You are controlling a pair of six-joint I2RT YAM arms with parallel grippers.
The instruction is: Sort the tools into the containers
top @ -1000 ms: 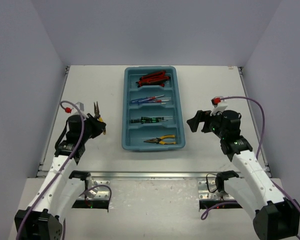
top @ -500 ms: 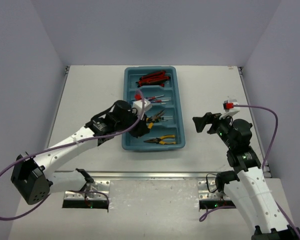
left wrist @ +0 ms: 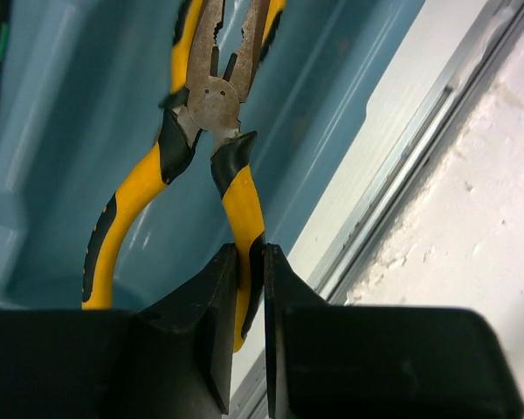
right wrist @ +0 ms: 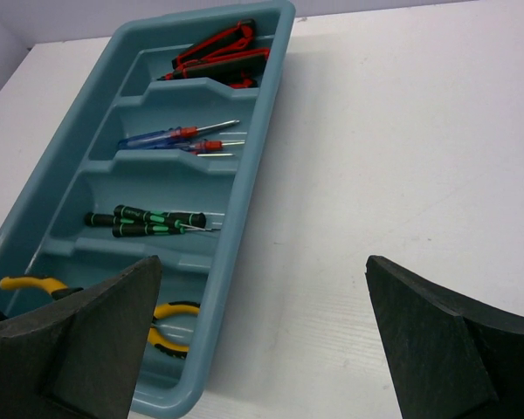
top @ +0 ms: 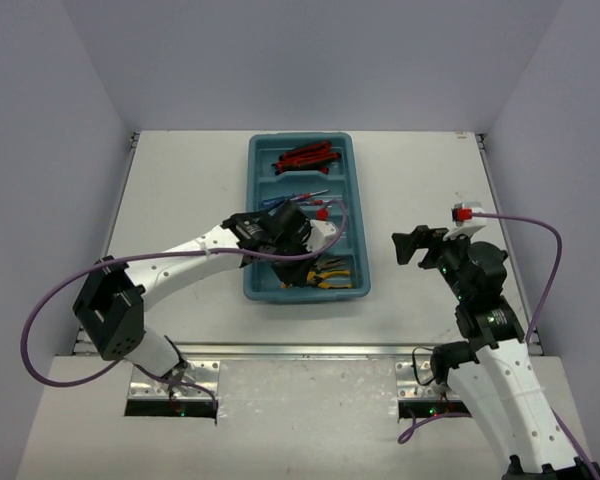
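Observation:
My left gripper [left wrist: 249,253] is shut on one handle of a pair of yellow-handled pliers [left wrist: 217,92], held over the nearest compartment of the teal tray [top: 300,139]. Yellow handles of a second pair show beneath its nose. From above, my left gripper [top: 292,268] covers part of that compartment beside the pliers [top: 330,272]. Red-black utility knives [top: 305,157] fill the far compartment, with blue and red screwdrivers [top: 300,196] in the one after it. Black-green screwdrivers [right wrist: 148,220] lie in the third. My right gripper [right wrist: 262,262] hangs open and empty over the table right of the tray [right wrist: 244,201].
A metal rail [top: 300,350] runs along the table's near edge, just past the tray's near wall [left wrist: 349,113]. Grey walls close in the table on three sides. My left arm [top: 180,265] stretches across the table from the left.
My left arm has swung from the table left of the tray to over its nearest compartment, carrying the pliers. My right arm has drawn back a little to the right.

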